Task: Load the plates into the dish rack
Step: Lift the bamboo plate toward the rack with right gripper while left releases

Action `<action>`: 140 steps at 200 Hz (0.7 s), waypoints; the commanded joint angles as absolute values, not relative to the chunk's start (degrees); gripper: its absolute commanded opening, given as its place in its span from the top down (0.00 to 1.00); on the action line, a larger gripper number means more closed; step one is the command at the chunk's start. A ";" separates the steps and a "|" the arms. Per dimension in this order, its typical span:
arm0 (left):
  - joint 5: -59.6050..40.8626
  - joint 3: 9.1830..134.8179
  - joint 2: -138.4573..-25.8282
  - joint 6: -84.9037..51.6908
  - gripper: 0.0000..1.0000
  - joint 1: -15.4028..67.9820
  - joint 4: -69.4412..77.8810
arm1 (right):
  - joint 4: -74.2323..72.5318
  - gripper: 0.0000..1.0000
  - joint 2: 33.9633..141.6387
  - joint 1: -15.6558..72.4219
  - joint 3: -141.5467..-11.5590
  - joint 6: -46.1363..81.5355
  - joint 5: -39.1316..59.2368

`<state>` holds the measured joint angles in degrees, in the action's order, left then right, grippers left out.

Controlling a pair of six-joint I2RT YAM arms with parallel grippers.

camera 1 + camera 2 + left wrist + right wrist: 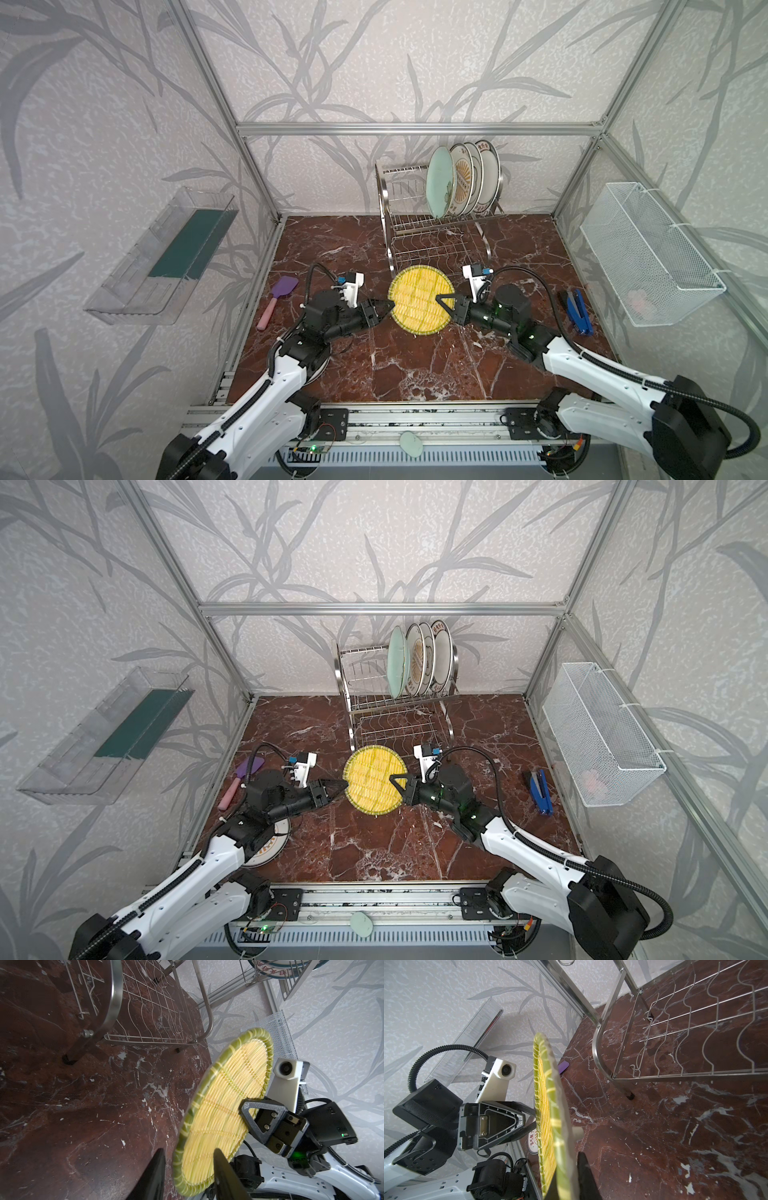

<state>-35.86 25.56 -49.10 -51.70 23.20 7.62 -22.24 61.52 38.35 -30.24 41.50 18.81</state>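
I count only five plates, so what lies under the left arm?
A white plate lies flat on the table beneath the left arm. Only an edge with brownish markings shows; the arm hides the rest.

A lab mock-kitchen cell: aluminium frame [415,128], wallpapered panels [332,62], marble-look tabletop [415,365]

Six plates [440,183] total: four racked upright, one yellow plate [419,303] held up, one white plate [272,845] lying flat. One dish rack [405,169]. Two robot arms [266,386]. One purple spatula [286,287], one blue stapler [577,311], one clear tray [158,257], one white mesh basket [648,253], one pale oval object [411,444], unidentifiable.
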 commanded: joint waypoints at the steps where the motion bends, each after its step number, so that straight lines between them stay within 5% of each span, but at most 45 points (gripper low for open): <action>1: -35.81 29.09 -49.05 -49.45 0.53 23.19 4.02 | -22.60 1.00 58.53 38.41 -30.93 39.52 17.25; 140: -21.83 43.48 -47.61 -30.51 0.48 23.23 -27.72 | -13.63 1.00 57.41 38.41 -41.18 31.30 16.32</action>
